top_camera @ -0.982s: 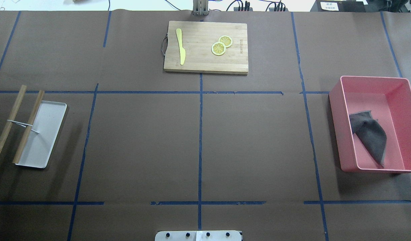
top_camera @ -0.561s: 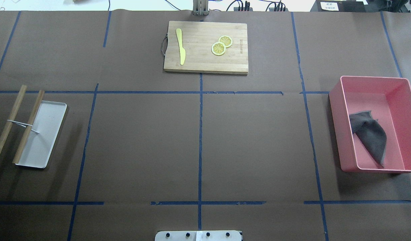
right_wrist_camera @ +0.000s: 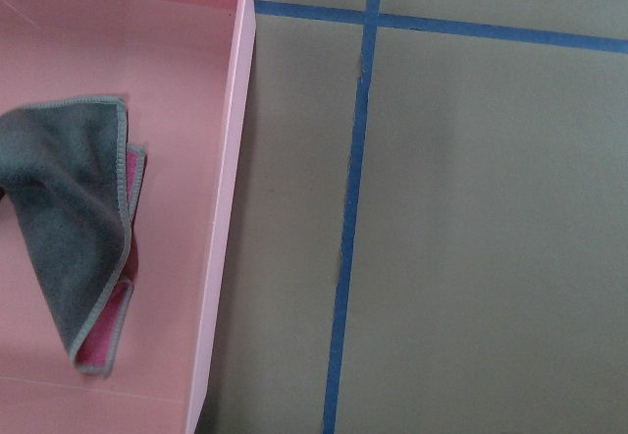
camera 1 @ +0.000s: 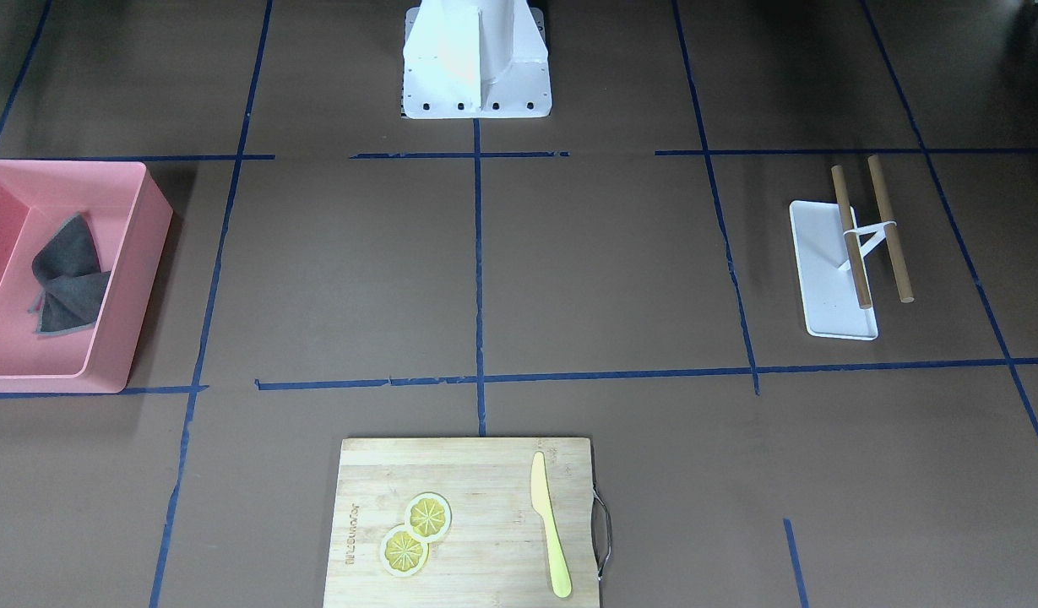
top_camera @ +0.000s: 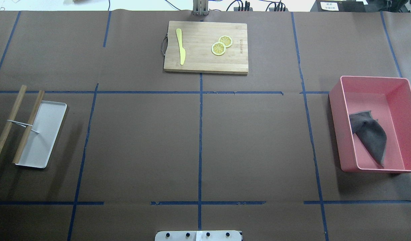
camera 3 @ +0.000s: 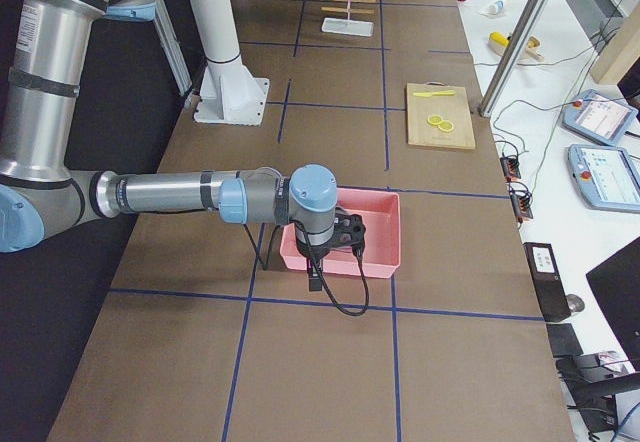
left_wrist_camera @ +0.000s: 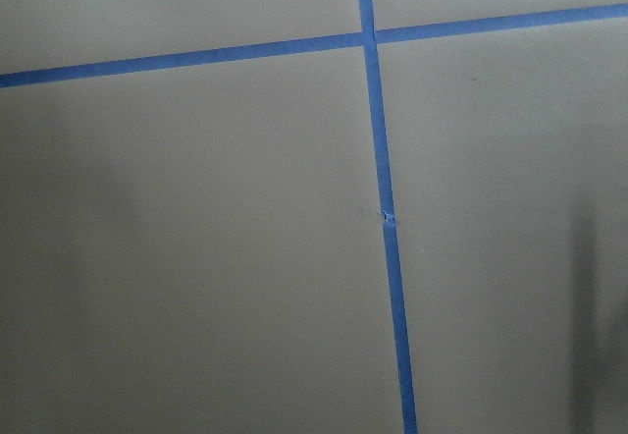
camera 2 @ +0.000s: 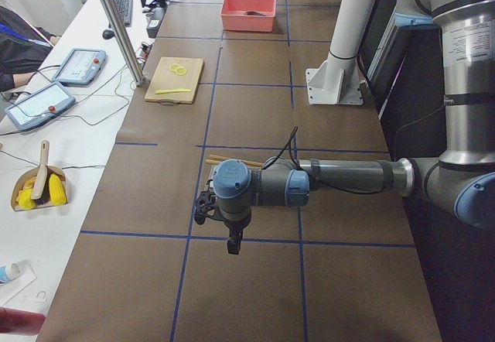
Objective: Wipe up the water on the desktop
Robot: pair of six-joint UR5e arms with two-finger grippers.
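Note:
The desktop [top_camera: 141, 144] is a matte brown surface crossed by blue tape lines; no water patch shows on it in any view. A grey cloth [top_camera: 371, 135] lies crumpled in a pink bin [top_camera: 339, 134] at the right; it also shows in the right wrist view [right_wrist_camera: 69, 218]. My right gripper [camera 3: 314, 264] shows only in the exterior right view, hovering over the bin's near side; I cannot tell if it is open. My left gripper [camera 2: 203, 206] shows only in the exterior left view, above the white tray's area; I cannot tell if it is open.
A wooden cutting board [top_camera: 205, 47] with a yellow knife [top_camera: 180, 47] and two lemon slices [top_camera: 221, 45] lies at the far middle. A white tray [top_camera: 41, 134] with two banded wooden sticks [top_camera: 28, 127] lies at the left. The robot base [camera 1: 476, 59] stands at the near edge.

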